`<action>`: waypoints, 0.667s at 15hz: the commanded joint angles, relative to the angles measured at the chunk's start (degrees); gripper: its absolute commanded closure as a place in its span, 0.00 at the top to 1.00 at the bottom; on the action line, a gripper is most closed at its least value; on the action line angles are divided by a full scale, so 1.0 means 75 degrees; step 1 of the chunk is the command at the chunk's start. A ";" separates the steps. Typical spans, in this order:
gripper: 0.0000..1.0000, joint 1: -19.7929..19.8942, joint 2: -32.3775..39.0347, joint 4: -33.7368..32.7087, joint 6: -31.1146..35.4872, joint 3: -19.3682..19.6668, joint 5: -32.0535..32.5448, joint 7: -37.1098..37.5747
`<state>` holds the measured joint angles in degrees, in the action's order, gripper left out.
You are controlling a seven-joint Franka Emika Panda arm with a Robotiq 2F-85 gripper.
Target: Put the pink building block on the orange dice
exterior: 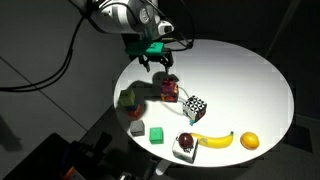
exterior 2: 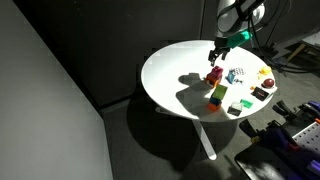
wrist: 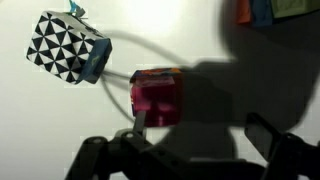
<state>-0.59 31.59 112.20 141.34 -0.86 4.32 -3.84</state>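
Observation:
The pink building block (wrist: 157,98) sits on the orange dice next to the black-and-white chequered cube (wrist: 66,47). A strip of the orange dice (wrist: 160,73) shows along the block's edge, so the block appears to rest on top of it. In both exterior views the two read as one small pink-red stack (exterior: 170,90) (exterior 2: 214,75). My gripper (wrist: 200,135) is open and empty; its left finger is well above the pink block, not gripping it. In the exterior views the gripper (exterior: 155,63) (exterior 2: 218,50) hangs well above and beside the stack.
The round white table (exterior: 240,80) also holds the chequered cube (exterior: 195,108), green blocks (exterior: 127,98) (exterior: 157,133), a banana (exterior: 213,140), a yellow fruit (exterior: 249,141) and a red fruit on a white piece (exterior: 185,143). The table edge is near.

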 commanded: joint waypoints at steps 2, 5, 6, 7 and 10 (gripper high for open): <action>1.00 -0.0122 -0.0870 0.0729 -0.0426 0.0027 0.0011 0.0169; 1.00 -0.0197 -0.1259 0.1035 -0.0742 0.0039 0.0080 0.0206; 1.00 -0.0226 -0.1384 0.1142 -0.0807 0.0048 0.0113 0.0233; 1.00 -0.0246 -0.1536 0.1270 -0.0933 0.0045 0.0134 0.0241; 1.00 -0.0312 -0.1916 0.1582 -0.1215 0.0046 0.0204 0.0327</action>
<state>-2.14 21.73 120.42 134.44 -0.85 4.45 -3.54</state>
